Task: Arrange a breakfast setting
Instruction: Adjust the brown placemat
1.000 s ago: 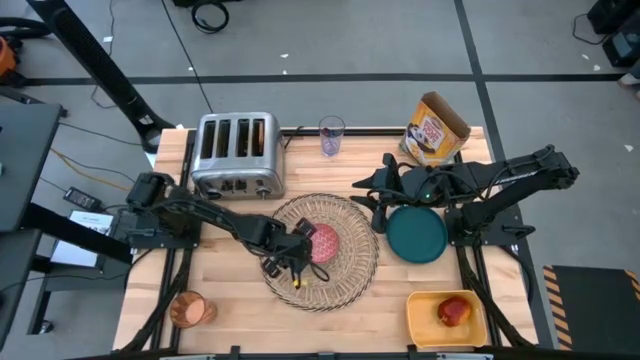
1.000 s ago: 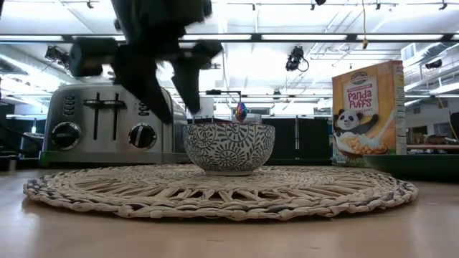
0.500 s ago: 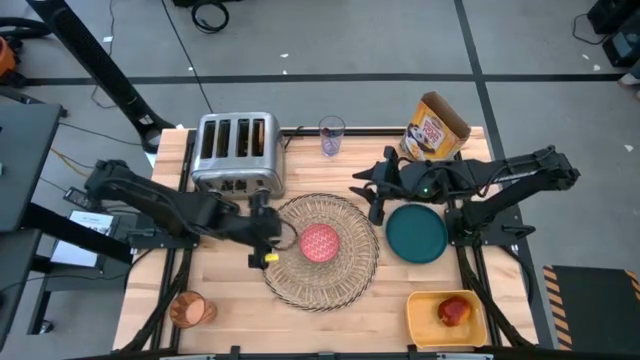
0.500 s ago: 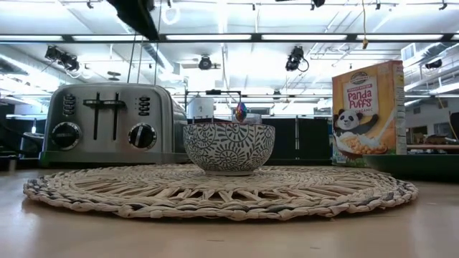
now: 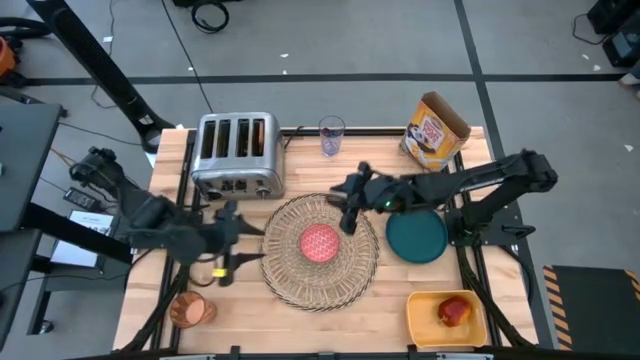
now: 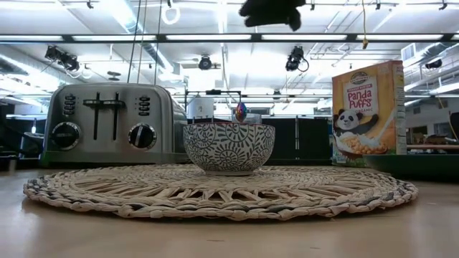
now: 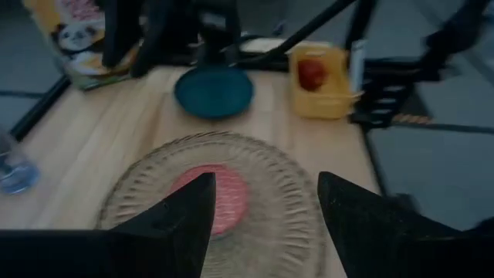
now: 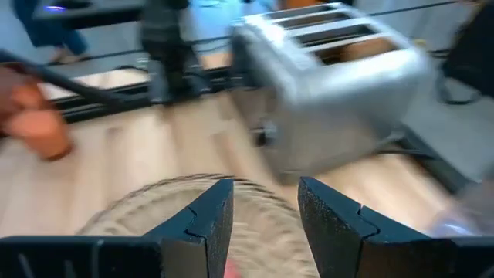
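The small pink bowl stands on its base in the middle of the round woven placemat; the low view shows its patterned outside. My left gripper is open and empty just left of the mat; its wrist view looks over the bowl. My right gripper is open and empty above the mat's far right rim. The dark teal plate lies right of the mat. The red apple lies in the yellow tub. The amber cup stands at the near left. A toast slice sits down inside the toaster. I cannot make out the spoon.
The chrome toaster stands at the far left. A clear glass and a cereal box stand along the far edge. The yellow tub is at the near right corner. Bare wood lies near the front edge.
My left gripper has drawn back from the bowl toward the table's left edge and risen out of the low view. My right gripper has gone from beside the teal plate toward the left, over the mat's far right rim. The bowl has stayed on the mat.
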You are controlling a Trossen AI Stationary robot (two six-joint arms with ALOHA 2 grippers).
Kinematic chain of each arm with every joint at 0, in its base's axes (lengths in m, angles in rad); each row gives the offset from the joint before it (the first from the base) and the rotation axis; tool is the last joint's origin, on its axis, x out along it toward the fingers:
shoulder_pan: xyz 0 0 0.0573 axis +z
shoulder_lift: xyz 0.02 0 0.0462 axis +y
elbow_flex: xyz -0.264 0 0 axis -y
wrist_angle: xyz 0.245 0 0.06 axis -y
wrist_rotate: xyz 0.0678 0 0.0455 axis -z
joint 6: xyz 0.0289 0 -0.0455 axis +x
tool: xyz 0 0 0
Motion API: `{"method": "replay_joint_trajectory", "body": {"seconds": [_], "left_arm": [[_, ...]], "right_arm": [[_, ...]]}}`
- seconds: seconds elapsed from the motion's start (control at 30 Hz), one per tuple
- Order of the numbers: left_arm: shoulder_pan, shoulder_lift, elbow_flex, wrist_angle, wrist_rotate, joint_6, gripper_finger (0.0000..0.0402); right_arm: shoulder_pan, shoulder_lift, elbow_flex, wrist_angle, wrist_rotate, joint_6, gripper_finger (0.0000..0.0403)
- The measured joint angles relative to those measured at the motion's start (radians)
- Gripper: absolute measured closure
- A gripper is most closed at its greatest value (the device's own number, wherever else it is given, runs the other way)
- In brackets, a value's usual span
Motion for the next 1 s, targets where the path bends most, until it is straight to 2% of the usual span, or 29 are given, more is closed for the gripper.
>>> {"method": "replay_joint_trajectory", "body": {"seconds": [0.13,0.27,0.47,0.6,0.77,1.0], "left_arm": [[-0.05,-0.017,0.0,-0.034,-0.007,-0.052,0.0166],[-0.052,0.0,-0.001,-0.114,-0.041,-0.093,0.0166],[0.033,0.07,-0.033,-0.203,-0.048,-0.113,0.0166],[0.111,0.106,-0.141,-0.16,0.018,-0.168,0.0166],[0.163,0.114,-0.329,-0.02,0.05,-0.241,0.0166],[0.202,0.166,-0.558,0.34,0.119,-0.177,0.0166]], "right_arm": [[0.064,0.043,0.0,0.006,-0.004,0.062,0.0248],[0.134,0.055,0.001,-0.087,-0.007,0.116,0.0249],[0.192,0.117,-0.002,-0.345,0.049,0.183,0.0249],[0.153,0.2,-0.006,-0.377,0.086,0.207,0.0249],[0.074,0.28,-0.006,-0.369,0.05,0.227,0.0249],[-0.005,0.342,-0.006,-0.312,-0.024,0.176,0.0249]]}}
